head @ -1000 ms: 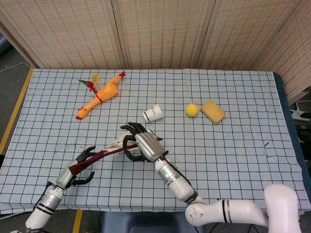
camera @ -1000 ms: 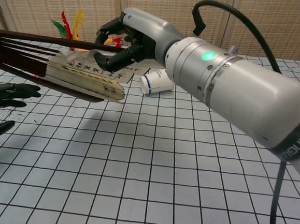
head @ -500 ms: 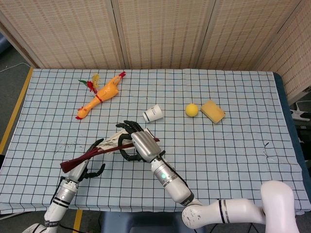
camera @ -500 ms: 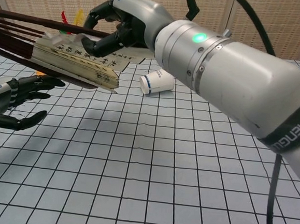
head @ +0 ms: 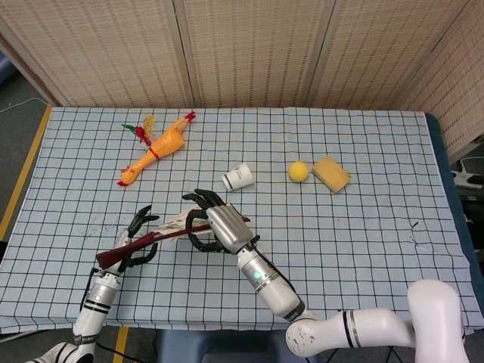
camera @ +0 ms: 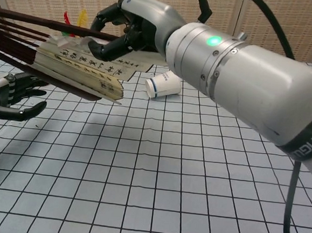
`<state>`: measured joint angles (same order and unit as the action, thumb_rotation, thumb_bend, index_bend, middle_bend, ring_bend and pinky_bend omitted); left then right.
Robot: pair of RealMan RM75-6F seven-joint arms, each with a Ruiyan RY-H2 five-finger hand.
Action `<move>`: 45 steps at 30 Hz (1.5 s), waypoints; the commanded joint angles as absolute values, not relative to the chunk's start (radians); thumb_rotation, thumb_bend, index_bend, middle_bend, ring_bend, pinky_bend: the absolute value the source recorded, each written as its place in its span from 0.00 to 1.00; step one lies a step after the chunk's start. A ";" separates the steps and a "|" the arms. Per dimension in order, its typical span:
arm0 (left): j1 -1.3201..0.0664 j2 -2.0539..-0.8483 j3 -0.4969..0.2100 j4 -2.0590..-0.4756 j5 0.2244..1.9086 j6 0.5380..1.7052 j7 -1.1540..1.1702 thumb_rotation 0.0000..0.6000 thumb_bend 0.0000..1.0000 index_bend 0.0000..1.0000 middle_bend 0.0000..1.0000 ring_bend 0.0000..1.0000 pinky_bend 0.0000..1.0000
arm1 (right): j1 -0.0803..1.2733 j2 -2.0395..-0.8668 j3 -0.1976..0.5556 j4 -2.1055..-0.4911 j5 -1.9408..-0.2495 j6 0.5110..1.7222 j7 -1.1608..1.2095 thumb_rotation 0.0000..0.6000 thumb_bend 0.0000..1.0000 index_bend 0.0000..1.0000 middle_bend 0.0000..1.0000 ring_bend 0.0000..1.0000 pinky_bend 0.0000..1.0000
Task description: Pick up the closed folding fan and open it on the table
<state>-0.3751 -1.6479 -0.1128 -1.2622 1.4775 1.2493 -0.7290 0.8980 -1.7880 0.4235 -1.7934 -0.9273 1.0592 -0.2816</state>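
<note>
**Fan partly spread, held above the table by the right hand**

The dark-red-ribbed folding fan with printed paper leaf point(head: 162, 234) is held off the checked tablecloth point(head: 363, 227), near the front-left part of the table. It is partly spread: in the chest view the paper folds point(camera: 81, 67) are fanned a little between the dark outer ribs. The ribs are gripped by the curled fingers of the silver right hand point(head: 219, 227), whose arm reaches in from the front edge. The black-fingered left hand point(head: 136, 240) lies at the fan's pivot end, fingers spread; whether the fan is held by it cannot be told.

Behind the fan, a white paper cup point(head: 237, 176) lies on its side. A yellow ball point(head: 299, 171) and a yellow sponge block point(head: 331, 173) sit further right. A yellow rubber chicken point(head: 156, 148) lies at the rear left. Bare cloth extends to the right and front-right edges.
</note>
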 commanded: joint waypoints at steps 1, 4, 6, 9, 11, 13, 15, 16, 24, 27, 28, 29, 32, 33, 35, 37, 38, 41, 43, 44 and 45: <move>-0.386 -1.644 -0.123 -1.271 1.467 1.238 -0.733 1.00 0.45 0.05 0.00 0.00 0.09 | 0.899 -1.789 0.421 -1.791 -0.927 1.062 -0.275 1.00 0.59 0.80 0.12 0.00 0.02; -0.394 -1.639 -0.123 -1.278 1.470 1.228 -0.744 1.00 0.45 0.05 0.00 0.00 0.09 | 0.904 -1.790 0.420 -1.786 -0.927 1.064 -0.273 1.00 0.59 0.80 0.12 0.00 0.02; -0.396 -1.640 -0.117 -1.280 1.478 1.230 -0.754 1.00 0.45 0.05 0.00 0.00 0.09 | 0.908 -1.792 0.418 -1.783 -0.927 1.064 -0.273 1.00 0.59 0.80 0.12 0.00 0.02; -0.396 -1.636 -0.103 -1.289 1.500 1.240 -0.777 1.00 0.45 0.05 0.00 0.00 0.08 | 0.916 -1.799 0.416 -1.773 -0.927 1.067 -0.274 1.00 0.59 0.80 0.12 0.00 0.02; -0.395 -1.633 -0.100 -1.300 1.508 1.248 -0.795 1.00 0.45 0.05 0.00 0.00 0.08 | 0.919 -1.805 0.412 -1.765 -0.926 1.069 -0.274 1.00 0.59 0.80 0.12 0.00 0.02; -0.397 -1.636 -0.106 -1.291 1.505 1.256 -0.786 1.00 0.45 0.03 0.00 0.00 0.08 | 0.917 -1.807 0.408 -1.766 -0.921 1.067 -0.265 1.00 0.59 0.80 0.12 0.00 0.02; -0.404 -1.648 -0.117 -1.254 1.491 1.250 -0.753 1.00 0.45 0.00 0.00 0.00 0.08 | 0.912 -1.800 0.403 -1.769 -0.925 1.068 -0.257 1.00 0.59 0.80 0.12 0.00 0.02; -0.407 -1.655 -0.123 -1.234 1.480 1.245 -0.740 1.00 0.45 0.00 0.00 0.00 0.08 | 0.909 -1.796 0.401 -1.770 -0.928 1.070 -0.255 1.00 0.59 0.80 0.12 0.00 0.02; -0.412 -1.671 -0.128 -1.199 1.461 1.220 -0.807 1.00 0.45 0.04 0.00 0.00 0.08 | 0.900 -1.769 0.399 -1.764 -0.930 1.067 -0.238 1.00 0.59 0.80 0.12 0.00 0.02; -0.411 -1.661 -0.116 -1.235 1.488 1.242 -0.812 1.00 0.44 0.12 0.00 0.00 0.08 | 0.911 -1.779 0.405 -1.755 -0.927 1.063 -0.235 1.00 0.59 0.80 0.12 0.00 0.02; -0.411 -1.658 -0.115 -1.246 1.492 1.246 -0.812 1.00 0.44 0.15 0.00 0.00 0.08 | 0.913 -1.782 0.405 -1.754 -0.928 1.063 -0.236 1.00 0.59 0.80 0.12 0.00 0.02; -0.411 -1.656 -0.115 -1.256 1.495 1.250 -0.812 1.00 0.44 0.18 0.00 0.00 0.08 | 0.916 -1.785 0.405 -1.752 -0.930 1.064 -0.238 1.00 0.59 0.80 0.12 0.00 0.02; -0.408 -1.653 -0.123 -1.285 1.491 1.264 -0.814 1.00 0.44 0.26 0.00 0.00 0.08 | 0.922 -1.794 0.401 -1.749 -0.935 1.069 -0.243 1.00 0.59 0.80 0.12 0.00 0.02; -0.408 -1.651 -0.126 -1.293 1.487 1.267 -0.814 1.00 0.44 0.29 0.00 0.00 0.08 | 0.923 -1.797 0.400 -1.749 -0.935 1.069 -0.243 1.00 0.59 0.80 0.12 0.00 0.02; -0.405 -1.649 -0.131 -1.301 1.476 1.267 -0.811 1.00 0.44 0.38 0.00 0.00 0.09 | 0.924 -1.799 0.401 -1.750 -0.936 1.073 -0.243 1.00 0.59 0.80 0.12 0.00 0.02; -0.402 -1.650 -0.135 -1.305 1.465 1.268 -0.809 1.00 0.44 0.47 0.01 0.00 0.09 | 0.924 -1.798 0.401 -1.753 -0.937 1.074 -0.240 1.00 0.59 0.80 0.12 0.00 0.02; -0.401 -1.650 -0.135 -1.304 1.462 1.267 -0.806 1.00 0.45 0.52 0.03 0.00 0.09 | 0.923 -1.797 0.402 -1.755 -0.938 1.075 -0.239 1.00 0.59 0.80 0.12 0.00 0.02; -0.401 -1.656 -0.142 -1.299 1.448 1.265 -0.790 1.00 0.45 0.60 0.08 0.00 0.10 | 0.921 -1.792 0.402 -1.760 -0.942 1.078 -0.235 1.00 0.59 0.80 0.12 0.00 0.02; -0.401 -1.659 -0.144 -1.298 1.443 1.264 -0.782 1.00 0.46 0.61 0.11 0.00 0.10 | 0.918 -1.787 0.403 -1.766 -0.944 1.080 -0.232 1.00 0.59 0.79 0.12 0.00 0.02; -0.401 -1.659 -0.145 -1.296 1.443 1.264 -0.780 1.00 0.46 0.61 0.11 0.00 0.10 | 0.917 -1.783 0.403 -1.769 -0.945 1.080 -0.230 1.00 0.59 0.79 0.12 0.00 0.02; -0.401 -1.659 -0.146 -1.291 1.442 1.265 -0.776 1.00 0.46 0.61 0.11 0.00 0.10 | 0.915 -1.778 0.403 -1.773 -0.947 1.081 -0.228 1.00 0.59 0.79 0.12 0.00 0.02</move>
<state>-0.4011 -1.6586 -0.1449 -1.2939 1.4428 1.2646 -0.7785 0.9166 -1.7811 0.4027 -1.7699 -0.9453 1.0803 -0.2301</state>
